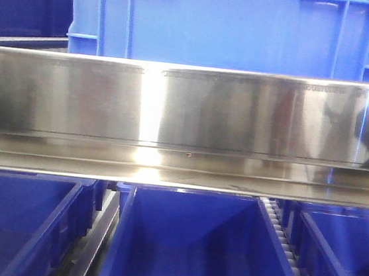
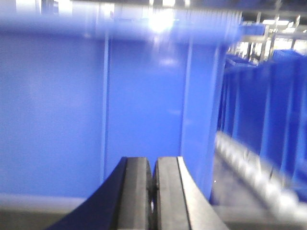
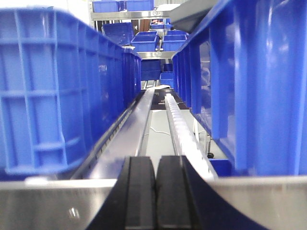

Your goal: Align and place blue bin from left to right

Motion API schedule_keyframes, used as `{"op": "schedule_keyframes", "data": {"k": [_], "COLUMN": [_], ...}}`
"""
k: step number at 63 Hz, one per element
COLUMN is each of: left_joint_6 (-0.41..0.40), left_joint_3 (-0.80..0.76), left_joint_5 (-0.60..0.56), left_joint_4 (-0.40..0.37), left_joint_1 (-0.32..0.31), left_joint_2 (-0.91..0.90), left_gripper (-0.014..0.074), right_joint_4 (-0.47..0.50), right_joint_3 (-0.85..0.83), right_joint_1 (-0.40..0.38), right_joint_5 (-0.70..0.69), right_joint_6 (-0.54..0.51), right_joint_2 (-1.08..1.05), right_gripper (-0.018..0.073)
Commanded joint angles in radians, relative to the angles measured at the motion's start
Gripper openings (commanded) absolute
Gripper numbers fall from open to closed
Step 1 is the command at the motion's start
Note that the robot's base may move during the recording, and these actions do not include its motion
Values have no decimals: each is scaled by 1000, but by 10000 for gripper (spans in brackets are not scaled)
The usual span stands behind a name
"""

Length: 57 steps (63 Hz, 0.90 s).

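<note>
— Where's the blue bin [image 1: 230, 30]?
— Behind the steel rail [image 1: 187, 112], near my left gripper [image 2: 153, 165]. That and my right gripper [image 3: 157, 163] are pinched together, empty
— Risk?
— An off-centre shove could skew it into the neighbouring crate [image 2: 259, 110]

No legible text anywhere; only faint unreadable marks atop the steel rail [image 1: 187, 112].

Bright; glare on steel rail [image 1: 151, 107]; blue bin [image 2: 96, 105] blurred.

Behind the rail [image 1: 187, 118], the large bin [image 1: 230, 27]; below it, smaller bins [image 1: 192, 245].
</note>
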Motion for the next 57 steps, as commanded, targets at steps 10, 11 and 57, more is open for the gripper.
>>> {"op": "schedule_keyframes", "data": {"k": [10,11,57], "left_joint_6": [0,0,0], "left_joint_3": [-399,-425,-1205], "left_joint_5": [329,352,707], "left_joint_4": [101,101,70], "left_joint_1": [-2,-2,-423], "left_joint_2": [84,99,849], "left_gripper": [180,200,519], "right_joint_4": [10,10,6], "right_joint_3": [-356,-378,-982], "right_joint_1": [3,3,109], "right_joint_5": [266,276,472], "right_joint_6": [-11,-11,-11], "right_joint_2": [28,38,620], "right_gripper": [-3,15,561]}}
